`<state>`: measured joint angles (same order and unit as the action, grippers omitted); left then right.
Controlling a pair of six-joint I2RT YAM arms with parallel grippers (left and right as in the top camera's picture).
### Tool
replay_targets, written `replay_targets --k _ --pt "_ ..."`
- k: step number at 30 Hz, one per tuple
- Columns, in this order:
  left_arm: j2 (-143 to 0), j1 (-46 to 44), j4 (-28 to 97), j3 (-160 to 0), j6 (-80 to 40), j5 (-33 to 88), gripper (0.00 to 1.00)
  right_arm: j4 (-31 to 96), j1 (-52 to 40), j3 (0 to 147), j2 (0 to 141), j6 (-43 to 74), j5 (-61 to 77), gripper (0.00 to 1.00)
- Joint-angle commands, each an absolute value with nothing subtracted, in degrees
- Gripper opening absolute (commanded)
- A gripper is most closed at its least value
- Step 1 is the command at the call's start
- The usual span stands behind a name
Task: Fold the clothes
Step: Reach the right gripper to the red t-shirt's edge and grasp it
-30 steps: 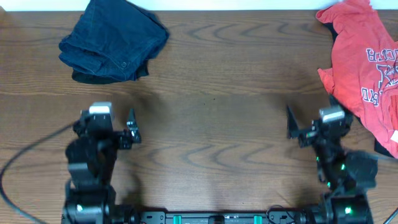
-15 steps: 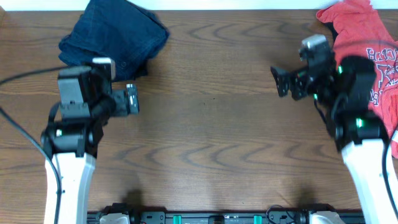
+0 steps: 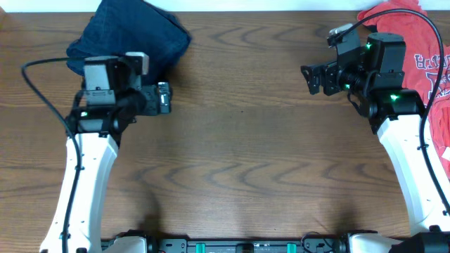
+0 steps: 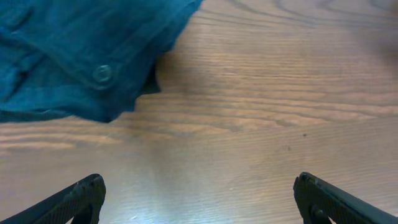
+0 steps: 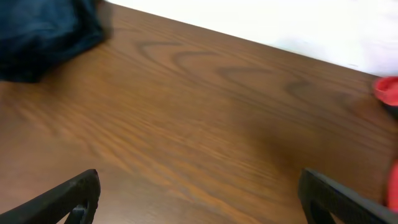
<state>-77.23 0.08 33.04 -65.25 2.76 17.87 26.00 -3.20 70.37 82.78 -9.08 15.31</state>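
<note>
One coral-red T-shirt is lying crumpled at the far right corner of the bench [image 3: 239, 154] and running off the right edge of the overhead view; white-and-navy lettering [image 3: 430, 70] is showing beside the right arm, which is overlapping the shirt's left side from above; whether it is touching the cloth I cannot tell; the right wrist view is catching only a red scrap [image 5: 388, 90] at its right margin. Just left of the shirt, the right end effector [image 3: 313, 77] [image 5: 199, 193] is hanging over bare wood, its jaws standing wide and holding nothing. A broad stretch of open wood is lying between it and the left end effector [image 3: 163, 98] [image 4: 199, 199], which is likewise gaping wide and gripping nothing. That one is sitting just beside the near right edge of one dark navy denim garment [image 3: 133, 31] [image 4: 74, 50], which is bunched at the far left corner, its top reaching the bench's far edge. Two arms and two end effectors are showing.
</note>
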Motion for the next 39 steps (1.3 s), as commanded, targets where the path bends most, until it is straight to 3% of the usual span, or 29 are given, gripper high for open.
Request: replay_targets --k 1,5,10,16,25,39 --pt "-79.09 -2.96 32.86 -66.19 2.48 14.85 0.98 26.39 -1.34 71.66 83.31 -8.62 4.71 0.99" --pt "-81.21 -7.18 32.4 -66.19 2.48 10.33 0.98 26.72 1.23 71.66 85.45 -7.31 -0.16 0.98" --pt "-83.44 -11.29 31.68 -66.19 2.48 9.96 0.98 26.74 5.3 71.64 90.3 -7.33 -3.07 0.88" --pt "-85.56 -14.74 30.98 -66.19 2.48 9.8 0.98 22.92 8.88 71.64 98.37 -7.42 -2.98 0.82" --pt "-86.17 -16.86 30.7 -66.19 2.48 9.78 0.98 14.2 10.13 71.64 108.18 -8.03 -3.03 0.62" --pt "-86.17 -16.86 30.74 -65.98 2.48 9.78 0.98 6.44 12.86 71.64 117.78 -7.99 -3.22 0.52"
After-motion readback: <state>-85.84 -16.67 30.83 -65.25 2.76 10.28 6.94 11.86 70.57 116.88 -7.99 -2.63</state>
